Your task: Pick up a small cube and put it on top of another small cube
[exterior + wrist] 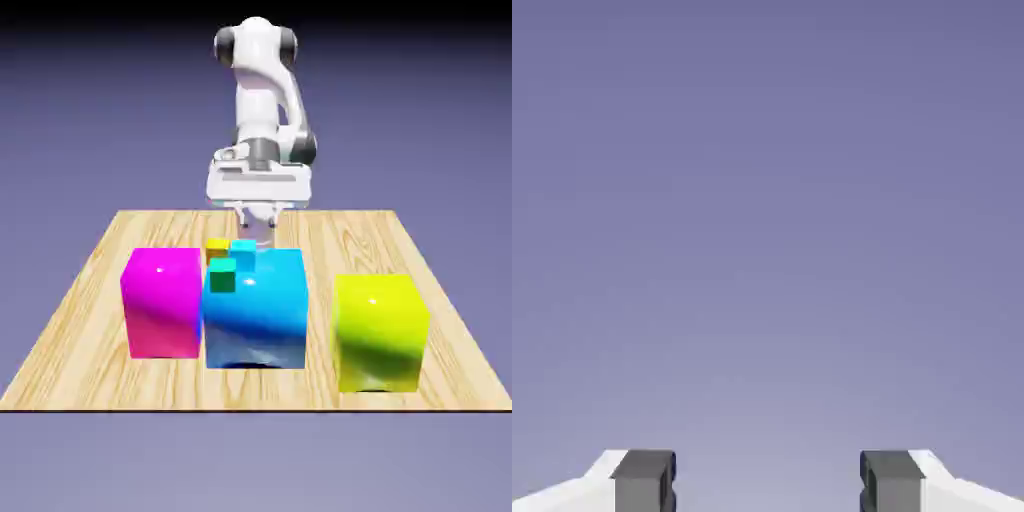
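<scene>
While your gripper (257, 232) is held high above the wooden table (90, 350), its jaws stand wide apart with nothing between them; in the hand view you see only the two grey fingertips (643, 480) against plain blue-violet backdrop. Just in front of and below the jaws you have three small cubes close together: a cyan small cube (243, 250) nearest the jaws, a yellow-orange small cube (216, 248) just beside it, and a green small cube (222, 275) a little nearer the camera. They sit on the middle one of three large blocks in a row: a magenta block (160, 302), a blue block (258, 312) touching it, and a yellow block (380, 332) apart.
</scene>
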`<state>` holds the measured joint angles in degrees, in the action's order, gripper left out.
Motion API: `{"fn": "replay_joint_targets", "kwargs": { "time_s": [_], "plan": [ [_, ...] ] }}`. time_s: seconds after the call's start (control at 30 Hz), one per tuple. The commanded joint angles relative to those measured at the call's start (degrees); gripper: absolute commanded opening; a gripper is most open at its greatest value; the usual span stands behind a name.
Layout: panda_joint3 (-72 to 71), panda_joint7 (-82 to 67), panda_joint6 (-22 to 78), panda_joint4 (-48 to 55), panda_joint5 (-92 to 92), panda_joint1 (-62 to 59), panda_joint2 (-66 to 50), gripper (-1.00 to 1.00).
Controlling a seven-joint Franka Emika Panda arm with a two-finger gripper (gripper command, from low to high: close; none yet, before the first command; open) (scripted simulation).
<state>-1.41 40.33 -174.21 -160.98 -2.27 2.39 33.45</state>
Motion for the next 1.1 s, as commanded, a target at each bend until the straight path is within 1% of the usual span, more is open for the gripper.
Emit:
{"fn": "replay_joint_targets", "kwargs": {
  "time_s": [0.0,0.5,0.7,0.77,0.8,0.87,1.07],
  "plan": [
    [-0.88,-2.39,0.61,0.16,0.45,2.08,-0.86,0.00],
    [-10.73,-37.18,13.15,3.05,20.23,33.15,-21.03,0.00],
    [-9.60,-42.81,18.47,4.05,35.18,38.85,-31.15,0.00],
    [-8.07,-41.89,19.68,4.23,40.16,38.33,-33.83,0.00],
    [-8.76,-43.91,19.91,3.87,42.33,37.88,-35.49,0.00],
    [-8.29,-45.05,19.69,3.61,43.00,38.88,-36.93,0.00],
    [-1.68,-33.06,14.39,7.60,57.93,41.55,-47.70,0.00]
  ]
}}
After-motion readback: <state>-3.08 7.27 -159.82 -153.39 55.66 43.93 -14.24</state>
